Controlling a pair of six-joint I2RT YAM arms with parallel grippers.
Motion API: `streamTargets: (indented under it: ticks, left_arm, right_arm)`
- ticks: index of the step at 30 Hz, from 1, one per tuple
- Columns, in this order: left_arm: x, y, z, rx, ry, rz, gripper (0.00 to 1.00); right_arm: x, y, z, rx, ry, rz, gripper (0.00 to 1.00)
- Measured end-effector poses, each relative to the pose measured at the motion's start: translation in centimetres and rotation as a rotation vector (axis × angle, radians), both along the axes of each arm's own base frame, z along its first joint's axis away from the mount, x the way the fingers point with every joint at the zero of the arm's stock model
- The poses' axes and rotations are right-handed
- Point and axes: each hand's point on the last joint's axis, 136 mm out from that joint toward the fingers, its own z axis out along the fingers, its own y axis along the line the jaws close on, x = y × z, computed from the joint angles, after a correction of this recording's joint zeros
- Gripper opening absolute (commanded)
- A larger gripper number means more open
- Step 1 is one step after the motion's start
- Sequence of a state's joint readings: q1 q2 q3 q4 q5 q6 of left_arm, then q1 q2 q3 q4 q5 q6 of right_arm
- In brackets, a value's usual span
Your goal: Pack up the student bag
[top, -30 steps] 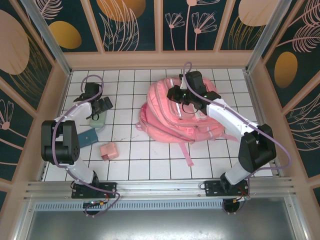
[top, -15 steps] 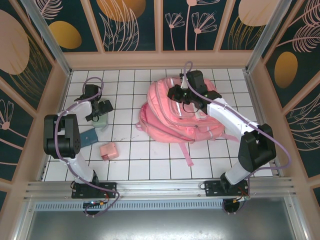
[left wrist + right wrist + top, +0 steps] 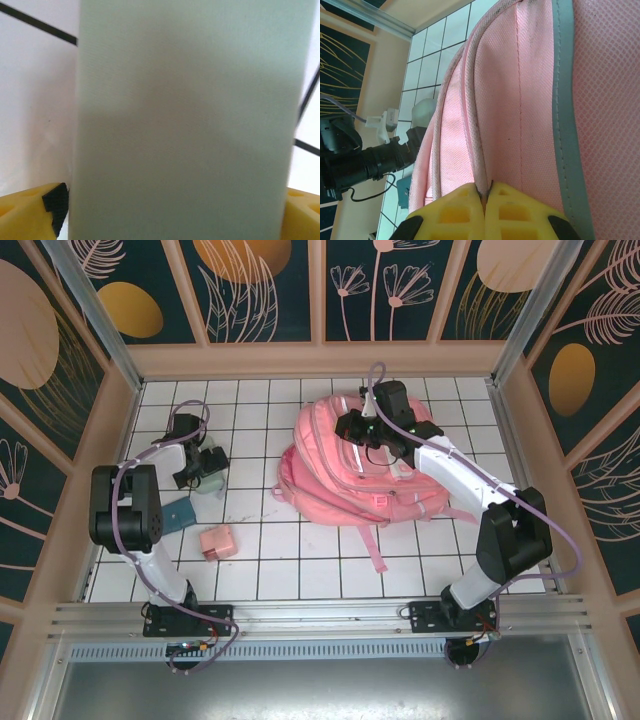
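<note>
The student bag (image 3: 340, 485), large, soft and pink, lies at the table's middle right. My right gripper (image 3: 352, 430) is shut on the bag's upper rim; in the right wrist view its yellow fingertips (image 3: 485, 192) pinch the pale zipper edge of the bag (image 3: 530, 90). At the left, my left gripper (image 3: 198, 466) stands open around a pale green container (image 3: 212, 478). The container (image 3: 185, 125) sits between the yellow fingers (image 3: 27, 212), and whether they touch it is unclear.
A teal box (image 3: 178, 512) and a small pink box (image 3: 217, 542) lie on the white tiled table, near the left arm. A loose pink strap (image 3: 372, 550) trails from the bag toward the front. Wooden walls close in the table.
The left arm has drawn in its elbow, and its gripper has settled lower around the pale green container, which has shifted slightly right. The right arm and the bag have not moved.
</note>
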State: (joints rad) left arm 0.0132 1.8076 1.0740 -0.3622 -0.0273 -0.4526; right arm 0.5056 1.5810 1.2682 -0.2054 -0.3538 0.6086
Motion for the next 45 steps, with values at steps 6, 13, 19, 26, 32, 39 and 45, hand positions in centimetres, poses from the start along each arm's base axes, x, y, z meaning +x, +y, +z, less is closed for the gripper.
streamTargets:
  ticks: [6,13,19,26,32,39,45]
  left_arm:
    - [-0.2,0.1,-0.2,0.004,0.009,0.0,0.82]
    - [-0.4,-0.7,0.6,-0.043,-0.016,-0.005,0.71]
    - [-1.1,-3.3,4.1,-0.165,-0.109,-0.007,0.65]
    - [-1.1,-11.6,9.0,-0.345,-0.228,-0.116,0.65]
    - [-3.2,-20.0,10.4,-0.504,-0.223,-0.213,0.67]
    - [-4.2,-26.8,10.3,-0.616,-0.184,-0.251,0.69]
    - [-3.5,-30.5,9.0,-0.658,-0.146,-0.245,0.68]
  right_arm:
    - [0.0,0.0,0.0,0.0,0.0,0.0,0.0]
    - [0.3,-0.4,0.1,0.001,-0.001,-0.009,0.0]
    - [1.2,-1.6,1.2,0.027,-0.012,-0.031,0.0]
    - [1.5,-3.4,3.3,0.081,-0.025,-0.068,0.0]
    - [1.1,-4.1,4.1,0.104,-0.035,-0.09,0.0]
    - [0.7,-4.3,3.9,0.122,-0.034,-0.099,0.0]
    - [0.3,-4.4,4.1,0.128,-0.043,-0.099,0.0]
